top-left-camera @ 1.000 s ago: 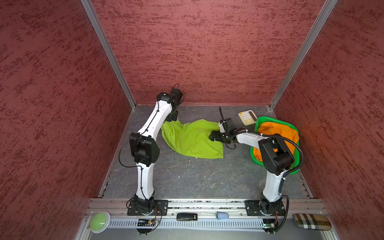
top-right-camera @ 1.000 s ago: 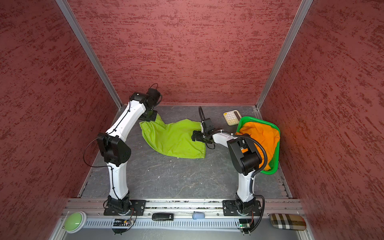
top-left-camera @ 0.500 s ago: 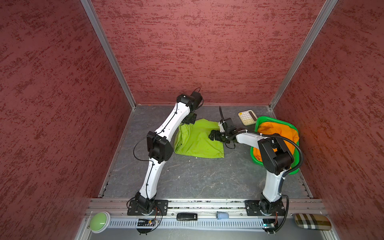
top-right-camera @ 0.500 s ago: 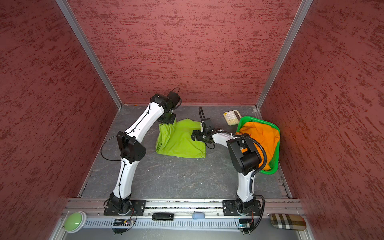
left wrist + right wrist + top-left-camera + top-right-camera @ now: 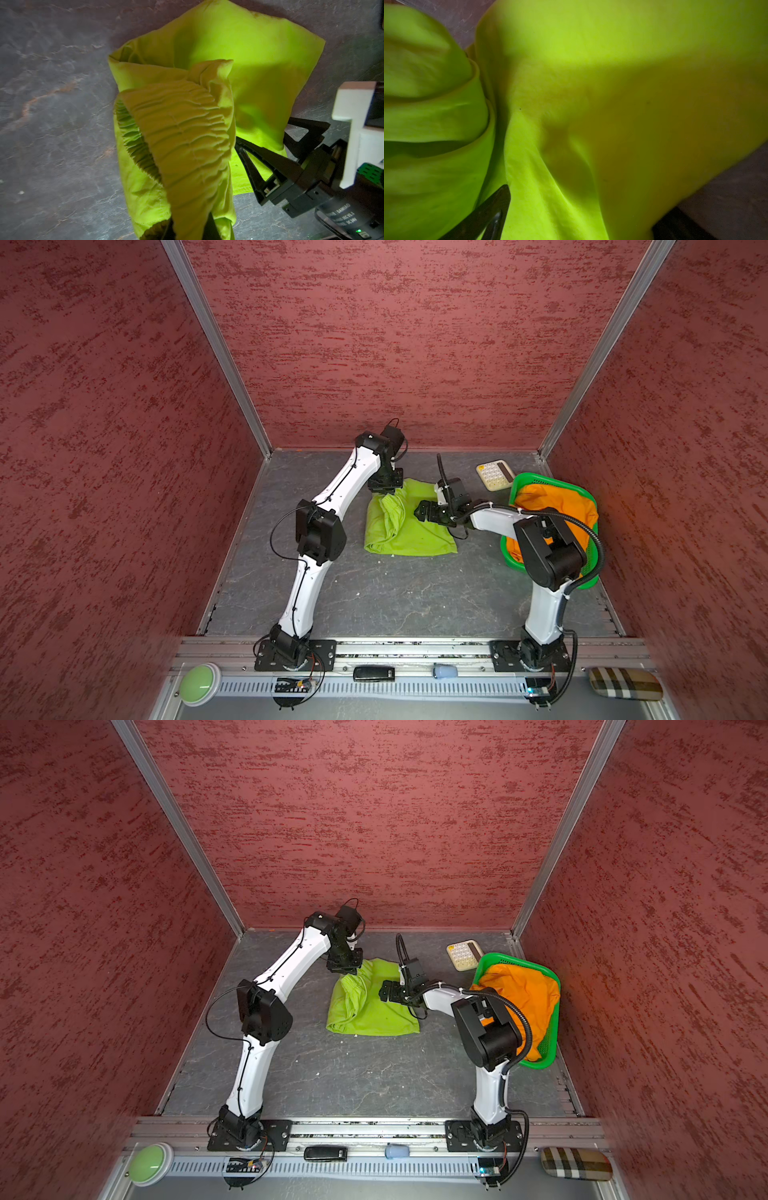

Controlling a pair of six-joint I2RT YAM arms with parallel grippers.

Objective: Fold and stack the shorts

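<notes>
Starting with the lime green shorts (image 5: 409, 529) (image 5: 374, 1011): they sit toward the back of the table (image 5: 395, 597), between my two arms. In both top views the right part lies flat while the left part is bunched and doubled up. My left gripper (image 5: 385, 490) (image 5: 347, 970) hangs over the rear left corner of the cloth with its fingers pressed together on the gathered waistband (image 5: 178, 133). That band rises from the flat layer and shows its ribbed elastic in the left wrist view. My right gripper (image 5: 422, 515) (image 5: 384, 993) is low over the right half of the shorts, pointing toward the left arm. Its fingers (image 5: 264, 160) (image 5: 488, 209) are spread wide and hold nothing; green cloth fills the space between them in the right wrist view, and I cannot tell whether they press on it. Further right, the orange shorts (image 5: 557, 506) (image 5: 523, 990) lie heaped in a green basket (image 5: 540, 479) (image 5: 511, 960) at the table's right edge, partly behind my right arm. A pale calculator (image 5: 493, 475) (image 5: 463, 955) lies just beside the basket's back corner, near the rear wall. On the front rail, well apart from the cloth, sit a round green button (image 5: 199, 682) (image 5: 149, 1162) and a checked case (image 5: 623, 682) (image 5: 575, 1162)
</notes>
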